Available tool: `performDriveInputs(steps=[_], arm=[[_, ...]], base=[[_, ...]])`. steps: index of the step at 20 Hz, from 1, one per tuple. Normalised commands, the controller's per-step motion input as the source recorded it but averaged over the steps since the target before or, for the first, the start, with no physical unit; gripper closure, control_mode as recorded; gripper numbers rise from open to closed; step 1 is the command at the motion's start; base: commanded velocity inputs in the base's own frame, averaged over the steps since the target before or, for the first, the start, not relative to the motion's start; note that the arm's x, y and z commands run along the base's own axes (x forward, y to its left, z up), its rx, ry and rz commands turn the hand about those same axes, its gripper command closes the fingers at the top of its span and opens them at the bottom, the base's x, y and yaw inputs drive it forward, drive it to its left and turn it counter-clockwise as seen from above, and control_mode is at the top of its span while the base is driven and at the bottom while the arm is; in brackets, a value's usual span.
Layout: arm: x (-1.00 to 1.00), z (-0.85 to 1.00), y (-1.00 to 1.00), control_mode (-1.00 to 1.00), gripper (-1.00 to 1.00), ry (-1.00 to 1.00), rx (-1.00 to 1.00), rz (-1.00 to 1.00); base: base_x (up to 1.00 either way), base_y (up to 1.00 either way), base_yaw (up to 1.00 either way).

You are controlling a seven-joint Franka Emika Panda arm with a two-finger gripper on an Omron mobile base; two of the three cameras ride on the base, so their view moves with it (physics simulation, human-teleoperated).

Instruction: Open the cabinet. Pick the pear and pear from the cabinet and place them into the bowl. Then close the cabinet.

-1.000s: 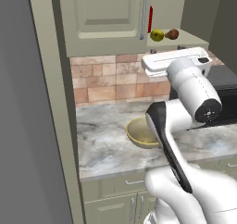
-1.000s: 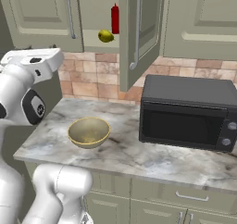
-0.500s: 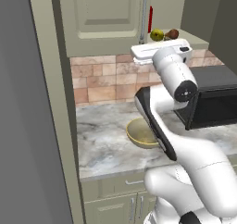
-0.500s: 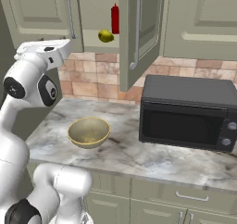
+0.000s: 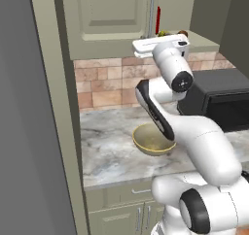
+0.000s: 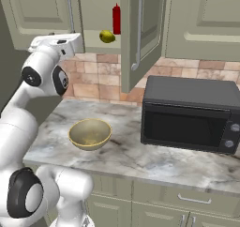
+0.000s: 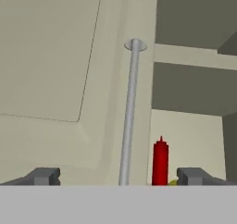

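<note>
The cabinet (image 6: 42,15) has its left door shut and its right door (image 6: 143,38) swung open. On its lower shelf a yellow-green pear (image 6: 107,36) lies next to a red bottle (image 6: 116,18). In the left base view two pears (image 5: 163,34) (image 5: 182,33) peek over my hand. My gripper (image 7: 119,177) is open and empty, level with the cabinet's bottom edge, facing the left door's bar handle (image 7: 129,112). The bottle (image 7: 160,160) and a sliver of pear (image 7: 172,183) are just to the handle's right. The golden-tan bowl (image 6: 90,133) sits empty on the counter, below the hand.
A black microwave (image 6: 192,113) stands on the marble counter (image 6: 140,158) right of the bowl, under the open door's edge. A tall grey-green panel (image 5: 53,108) walls off the left side. Brick tiles (image 6: 93,80) back the counter.
My arm has lifted the hand and reached it forward from above the counter to the cabinet's bottom edge. The jaws stayed open; pears, bowl and doors have not moved.
</note>
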Motion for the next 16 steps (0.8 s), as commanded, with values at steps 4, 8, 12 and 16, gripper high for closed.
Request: performDriveInputs(steps=[4, 8, 12, 16], arm=[[0.67, 0.29, 0.0, -1.0, -1.0, 0.07, 0.0, 0.0], [0.69, 0.26, 0.0, -1.0, -1.0, 0.11, 0.0, 0.0], [0.76, 0.08, -0.03, -1.0, -1.0, 0.14, 0.03, 0.0], [0.83, 0.0, -0.13, -1.0, -1.0, 0.19, 0.08, 0.0]], base=[[0.0, 0.0, 0.0], [0.0, 0.0, 0.0], [0.0, 0.0, 0.0], [0.0, 0.0, 0.0]])
